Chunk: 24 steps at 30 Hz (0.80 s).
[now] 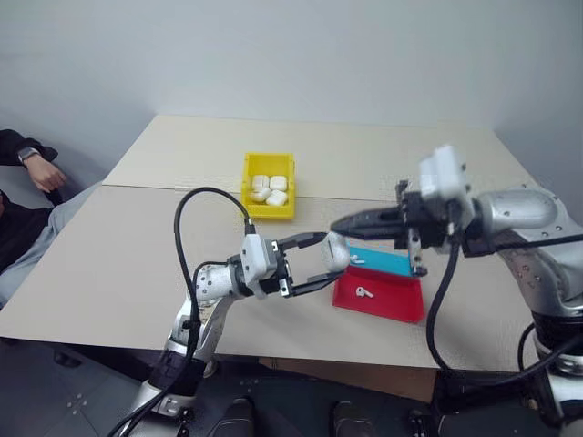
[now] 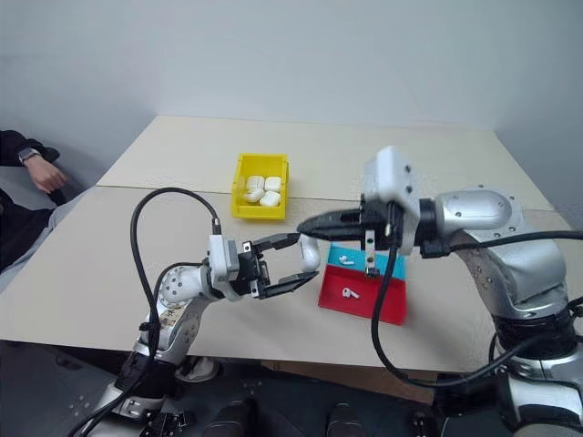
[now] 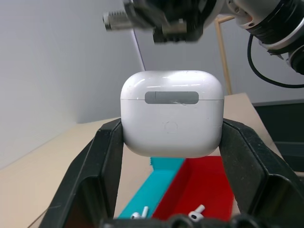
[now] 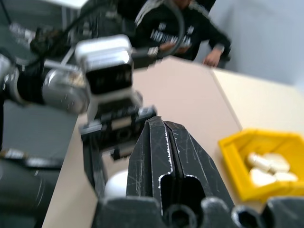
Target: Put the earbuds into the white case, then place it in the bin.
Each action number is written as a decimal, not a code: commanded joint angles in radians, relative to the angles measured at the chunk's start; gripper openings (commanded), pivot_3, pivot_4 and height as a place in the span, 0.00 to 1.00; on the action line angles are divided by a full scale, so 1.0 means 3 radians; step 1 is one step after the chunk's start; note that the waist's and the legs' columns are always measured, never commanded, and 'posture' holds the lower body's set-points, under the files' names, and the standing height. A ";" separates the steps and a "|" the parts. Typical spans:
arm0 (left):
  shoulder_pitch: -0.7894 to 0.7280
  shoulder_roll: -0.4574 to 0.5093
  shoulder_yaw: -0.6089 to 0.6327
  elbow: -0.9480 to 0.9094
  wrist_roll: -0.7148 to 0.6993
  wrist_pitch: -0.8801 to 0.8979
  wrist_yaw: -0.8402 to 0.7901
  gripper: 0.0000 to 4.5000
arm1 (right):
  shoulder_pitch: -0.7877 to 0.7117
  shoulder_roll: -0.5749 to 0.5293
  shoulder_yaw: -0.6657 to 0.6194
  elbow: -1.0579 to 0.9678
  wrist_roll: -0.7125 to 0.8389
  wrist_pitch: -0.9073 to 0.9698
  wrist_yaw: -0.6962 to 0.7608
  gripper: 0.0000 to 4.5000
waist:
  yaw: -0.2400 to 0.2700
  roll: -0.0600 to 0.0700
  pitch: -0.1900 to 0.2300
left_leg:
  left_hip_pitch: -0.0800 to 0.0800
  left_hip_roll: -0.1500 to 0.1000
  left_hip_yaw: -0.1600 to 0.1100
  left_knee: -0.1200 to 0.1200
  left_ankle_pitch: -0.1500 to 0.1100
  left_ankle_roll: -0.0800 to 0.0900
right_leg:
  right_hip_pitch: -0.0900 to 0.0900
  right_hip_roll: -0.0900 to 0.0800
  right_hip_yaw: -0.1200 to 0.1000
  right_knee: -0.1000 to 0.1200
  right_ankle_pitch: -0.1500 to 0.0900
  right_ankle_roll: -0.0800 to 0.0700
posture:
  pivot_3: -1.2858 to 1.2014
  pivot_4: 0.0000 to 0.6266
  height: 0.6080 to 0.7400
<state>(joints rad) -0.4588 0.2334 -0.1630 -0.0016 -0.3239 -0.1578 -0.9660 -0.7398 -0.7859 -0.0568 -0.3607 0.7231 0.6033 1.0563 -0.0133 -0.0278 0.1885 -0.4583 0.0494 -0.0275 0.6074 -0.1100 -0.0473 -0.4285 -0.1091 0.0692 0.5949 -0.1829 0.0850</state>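
The left gripper [image 1: 330, 262] has its jaws clamped on the white case [image 3: 172, 119], lid closed, above the counter [image 1: 127, 264]; no readable writing shows. The right gripper [image 1: 339, 224], jaws pressed together and empty, hovers just above. Two earbuds [image 1: 364, 292] lie in the red and blue tray [image 1: 392, 305]; the bin [image 1: 269, 211] holds more cases.

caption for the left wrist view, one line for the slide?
Left gripper clamps the closed white case above the red and blue tray, where two earbuds lie loose.
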 commanded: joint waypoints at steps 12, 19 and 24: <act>-0.2127 -0.0336 0.0525 0.3076 0.1358 -0.0149 0.3022 0.61 | 0.0610 -0.0050 -0.0491 -0.0308 0.0110 0.0177 -0.0648 0.01 | 0.0052 -0.0003 0.0001 | -0.0001 -0.0005 -0.0004 -0.0013 0.0000 0.0001 | -0.0002 0.0001 0.0000 -0.0001 -0.0003 0.0021 | 0.52 0.24 1.00; -0.2536 -0.0338 0.0651 0.3923 0.1301 -0.0140 0.3203 0.74 | 0.0713 -0.0084 -0.0461 -0.0400 0.0081 0.0250 -0.0810 0.00 | 0.0076 -0.0004 0.0002 | -0.0006 -0.0006 -0.0003 -0.0023 0.0010 0.0015 | -0.0006 0.0001 0.0000 -0.0005 -0.0003 0.0047 | 0.52 0.24 1.00; -0.2614 -0.0315 0.0704 0.3941 0.1281 -0.0242 0.3076 0.98 | 0.0761 -0.0100 -0.0445 -0.0397 0.0050 0.0287 -0.0862 0.00 | 0.0086 -0.0004 0.0002 | -0.0006 -0.0006 -0.0003 -0.0021 -0.0001 -0.0006 | -0.0005 0.0001 0.0000 -0.0005 -0.0003 0.0047 | 0.52 0.24 1.00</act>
<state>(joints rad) -1.2092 0.1346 0.0408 1.2028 0.0719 -0.1896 -0.0349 -0.5061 -0.7991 -0.1744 -0.4563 0.7406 0.6870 0.8042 0.0124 -0.0291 0.1892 -0.4601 0.0475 -0.0284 0.6015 -0.1103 -0.0492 -0.4297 -0.1088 0.0693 0.5937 -0.1837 0.0990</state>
